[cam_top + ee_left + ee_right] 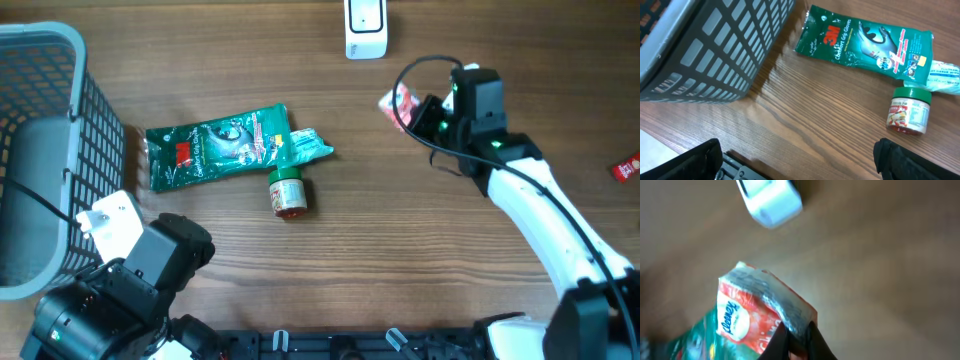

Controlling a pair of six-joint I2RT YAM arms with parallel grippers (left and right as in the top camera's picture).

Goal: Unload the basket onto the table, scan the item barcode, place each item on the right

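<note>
Red tissue pack (760,315) pinched in raised right hand (799,341).

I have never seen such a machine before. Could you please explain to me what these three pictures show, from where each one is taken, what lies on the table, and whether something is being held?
This is a robot with two arms at a wooden table. One picture looks down from above; the other two come from small cameras on each arm's wrist.

From above, the right gripper is shut on a red and white Kleenex tissue pack and holds it near the white barcode scanner at the far edge. The right wrist view shows the same pack pinched between dark fingers, with the scanner blurred beyond.

The left gripper is open and holds nothing. Its camera sees a grey basket, a green 3M glove packet and a small jar with a green lid lying on its side. A red item lies at the right edge; I cannot tell what it is.
</note>
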